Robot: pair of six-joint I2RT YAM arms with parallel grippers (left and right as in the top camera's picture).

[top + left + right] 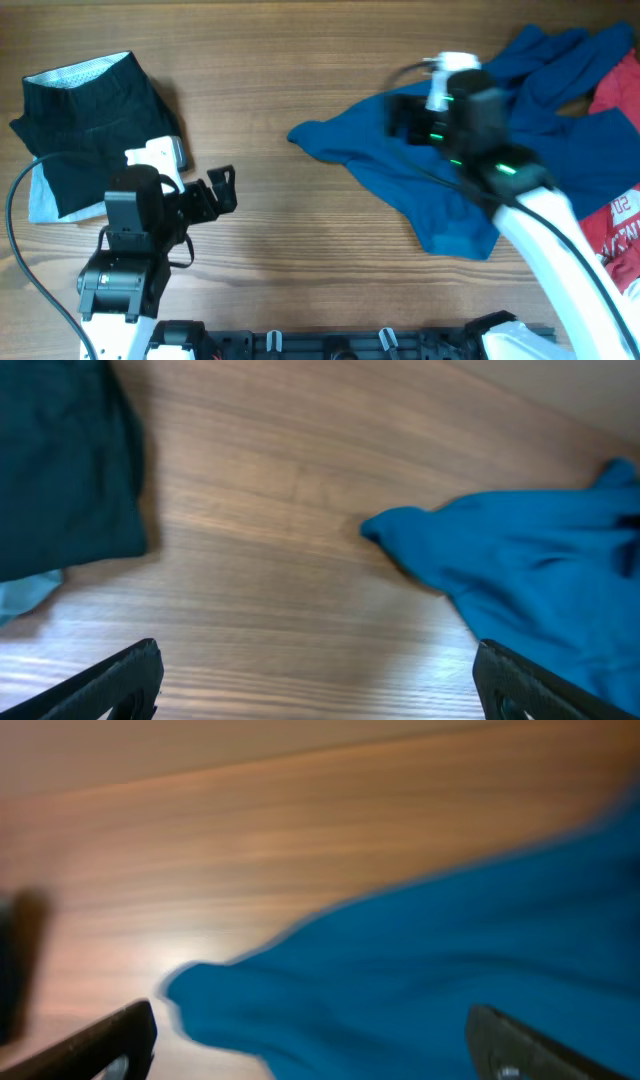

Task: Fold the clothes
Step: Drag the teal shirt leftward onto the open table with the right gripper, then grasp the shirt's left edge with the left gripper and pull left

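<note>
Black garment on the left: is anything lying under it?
A pale cloth pokes out from under the black garment at its lower left corner. How far it runs beneath is covered.

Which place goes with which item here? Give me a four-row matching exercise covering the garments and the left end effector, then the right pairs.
Items:
1. blue shirt
2. black garment
3. red T-shirt
4. left end effector

Places:
A. at the right edge of the table
B. over bare wood, open, holding nothing
C. at the left side of the table
D. crumpled, centre-right

Pairs: 1-D, 2-C, 3-A, 4-B
</note>
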